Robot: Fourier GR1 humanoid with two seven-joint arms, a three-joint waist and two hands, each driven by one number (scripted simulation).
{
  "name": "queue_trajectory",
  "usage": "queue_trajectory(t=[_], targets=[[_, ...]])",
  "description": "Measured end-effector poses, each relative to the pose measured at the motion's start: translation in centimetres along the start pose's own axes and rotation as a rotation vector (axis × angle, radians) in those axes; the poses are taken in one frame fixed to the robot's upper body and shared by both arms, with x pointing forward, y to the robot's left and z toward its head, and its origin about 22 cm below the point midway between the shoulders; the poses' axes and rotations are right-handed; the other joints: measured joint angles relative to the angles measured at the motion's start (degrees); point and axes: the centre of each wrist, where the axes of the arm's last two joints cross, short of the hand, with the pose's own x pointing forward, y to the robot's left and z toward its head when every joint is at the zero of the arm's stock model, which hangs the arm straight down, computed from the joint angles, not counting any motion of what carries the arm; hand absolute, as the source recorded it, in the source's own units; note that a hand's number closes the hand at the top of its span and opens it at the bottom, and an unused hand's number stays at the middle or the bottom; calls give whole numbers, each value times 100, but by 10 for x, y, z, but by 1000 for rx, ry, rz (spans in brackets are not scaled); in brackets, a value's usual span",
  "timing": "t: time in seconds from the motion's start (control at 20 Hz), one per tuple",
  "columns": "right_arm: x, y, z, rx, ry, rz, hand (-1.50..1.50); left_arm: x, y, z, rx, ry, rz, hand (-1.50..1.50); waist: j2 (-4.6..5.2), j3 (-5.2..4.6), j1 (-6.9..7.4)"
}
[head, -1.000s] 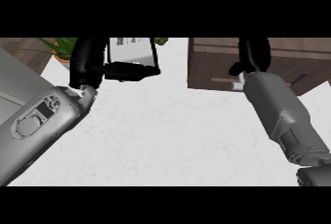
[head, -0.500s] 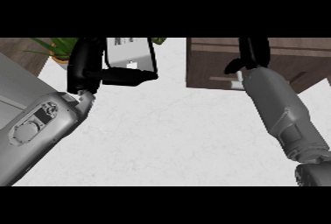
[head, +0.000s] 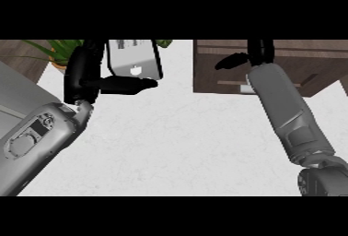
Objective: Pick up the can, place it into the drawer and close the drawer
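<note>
Left hand [head: 88, 76] empty, thumb stretched out; hung left of drawer [head: 216, 73], apart; right hand [head: 259, 50] spread, nearer drawer.

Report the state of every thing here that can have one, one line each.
can: not held in the left hand, not to be made out in view.
left hand: open, thumb stretched out, holding nothing.
right hand: open, holding nothing, over the drawer.
drawer: at the view's upper right, partly hidden by the right arm; whether it is open or shut cannot be told.
</note>
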Motion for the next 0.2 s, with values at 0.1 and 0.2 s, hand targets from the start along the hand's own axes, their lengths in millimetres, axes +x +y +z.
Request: queue_trajectory(t=[0.1, 0.2], targets=[[1, 4, 2, -17, 21, -81, -150, 0, 5, 0, 7, -6, -6, -150, -14, -3, -11], [6, 4, -1, -22, 32, -136, -150, -2, 7, 1, 11, -6, -8, -150, -13, -5, -20]])
